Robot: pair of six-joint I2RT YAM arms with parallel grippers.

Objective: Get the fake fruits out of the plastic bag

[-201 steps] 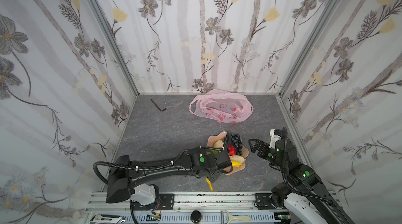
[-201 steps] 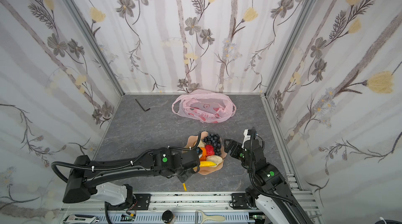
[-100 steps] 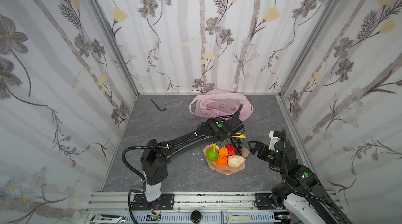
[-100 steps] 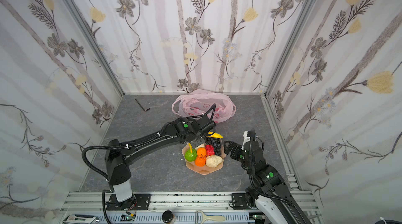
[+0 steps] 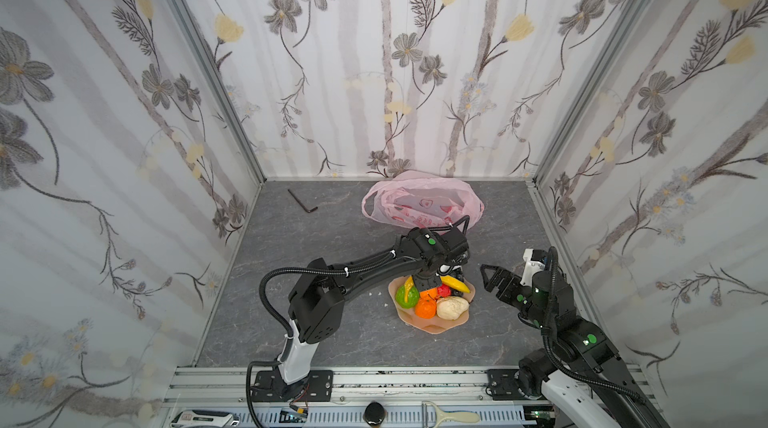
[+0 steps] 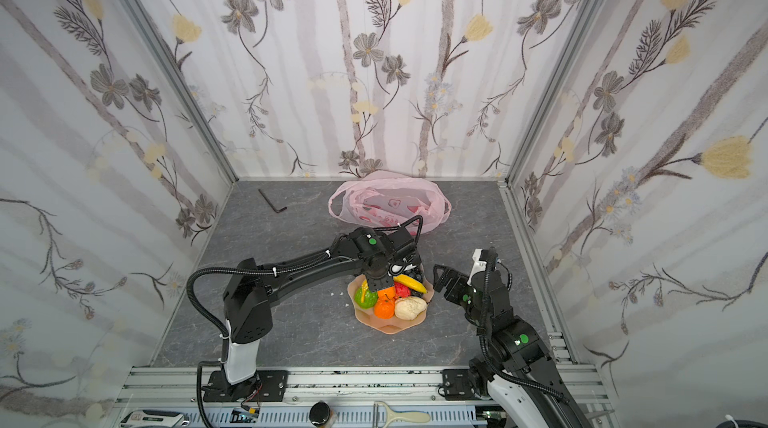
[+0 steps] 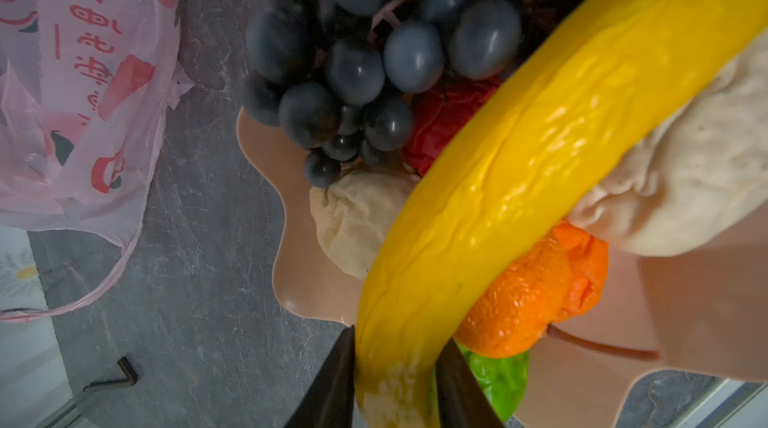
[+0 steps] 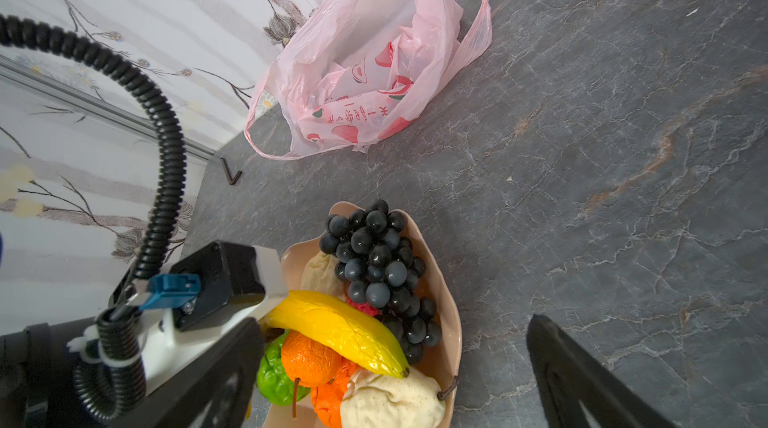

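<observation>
Fake fruits (image 5: 432,301): heaped in the peach dish (image 5: 432,328) at mid-worktop (image 5: 332,239), out of the bag. The banana (image 7: 540,156) lay crosswise on top, seemingly for want of room below.
Plastic bag (image 5: 419,201): slack and open-mouthed at 12 o'clock from the peach dish, by the back wall. No fruit showed inside, so it was likely emptied.
Left end effector (image 7: 395,376): fingertips (image 7: 332,384) lay against both sides of the banana's middle. Whether gripping or loose could not be told.
Right end effector (image 5: 487,278): fingers wide apart and empty at 3 o'clock from the peach dish, apparently standing clear.
</observation>
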